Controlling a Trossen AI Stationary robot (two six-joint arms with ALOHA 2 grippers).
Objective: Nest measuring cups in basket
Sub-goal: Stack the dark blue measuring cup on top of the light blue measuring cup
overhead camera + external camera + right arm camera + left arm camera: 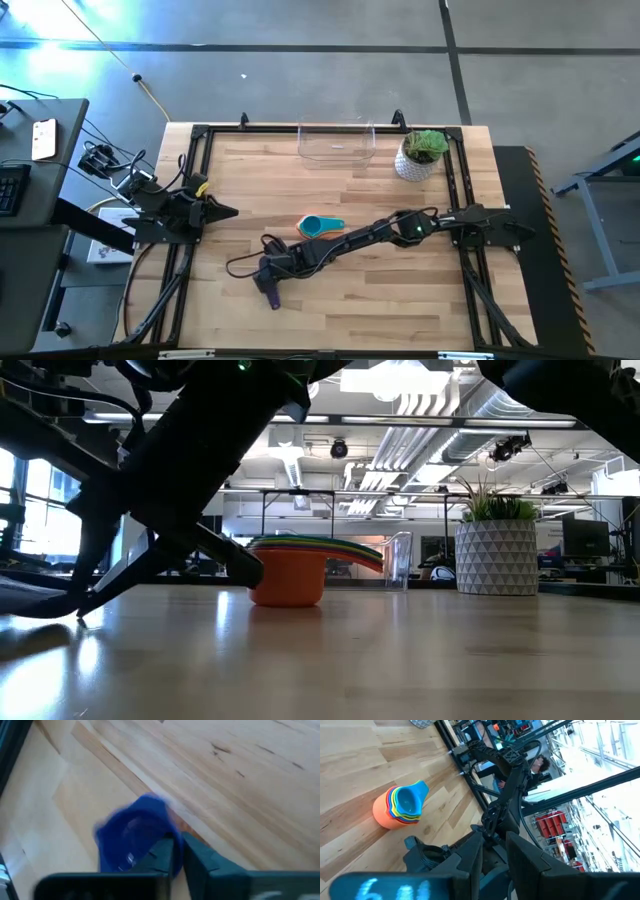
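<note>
Landmark: the nested stack of measuring cups near the middle of the table.

The table was bare wood over most of its surface. The basket stood at the far edge, well apart from the stack, and looked empty. A white potted plant stood just beside the basket, farther from the stack.

The left gripper waited well to the left of the stack, fingers drawn together on nothing. The right gripper reached past the stack to its near-left side, fingers clamped on the rim of a single dark purple-blue cup just above the wood.

The stack sat upright, orange cup outermost, teal cup innermost, handles fanned to one side.

Judgement: thin rigid plastic, very light, smooth, so likely to slip or skate if nudged. Not fragile. A rim pinch opposite the handle looked adequate for one cup. The stack would probably lift better by its outer wall.
</note>
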